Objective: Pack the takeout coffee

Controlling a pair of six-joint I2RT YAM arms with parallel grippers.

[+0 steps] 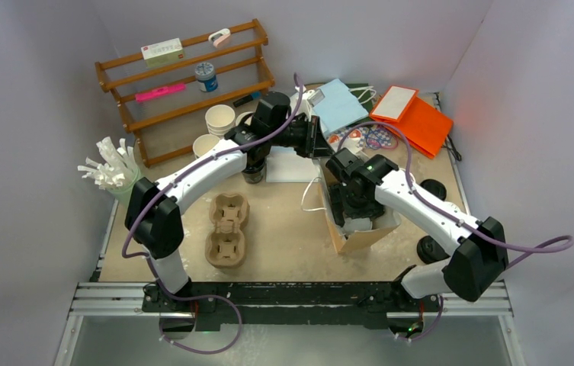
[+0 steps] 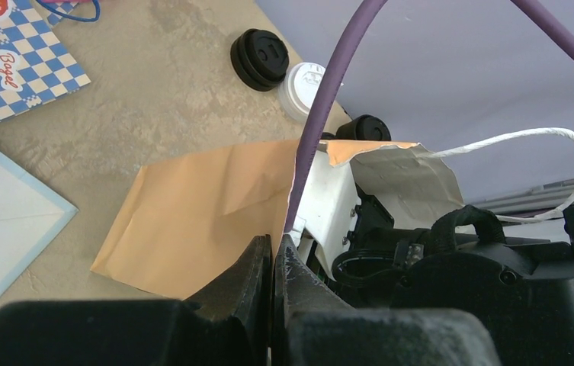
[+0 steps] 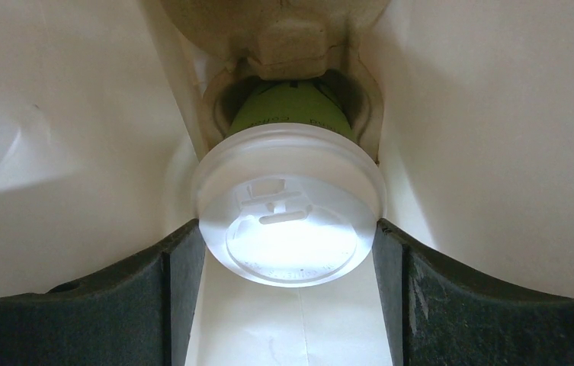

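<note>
A takeout coffee cup (image 3: pixel 290 221) with a white plastic lid and a greenish wall sits in a moulded pulp holder (image 3: pixel 291 38) inside the white-lined paper bag (image 3: pixel 55 137). My right gripper (image 3: pixel 290 244) reaches into the bag, and its fingertips (image 3: pixel 192 252) touch the lid's rim on both sides. From above, the kraft bag (image 1: pixel 367 236) lies at centre right, and it hides only the right gripper's fingertips. The left gripper (image 2: pixel 274 248) is shut on the bag's upper edge (image 2: pixel 299 175), which it holds up; in the top view the left gripper (image 1: pixel 323 149) is just behind the bag.
A loose pulp cup tray (image 1: pixel 226 229) lies left of centre. Empty paper cups (image 1: pixel 219 118) and a black cup (image 1: pixel 253 174) stand near the wooden rack (image 1: pixel 184 76). Straws (image 1: pixel 112 168) are at far left, an orange folder (image 1: pixel 413 118) at back right. Black lids (image 2: pixel 261 57) and a white lid (image 2: pixel 303 88) lie past the bag.
</note>
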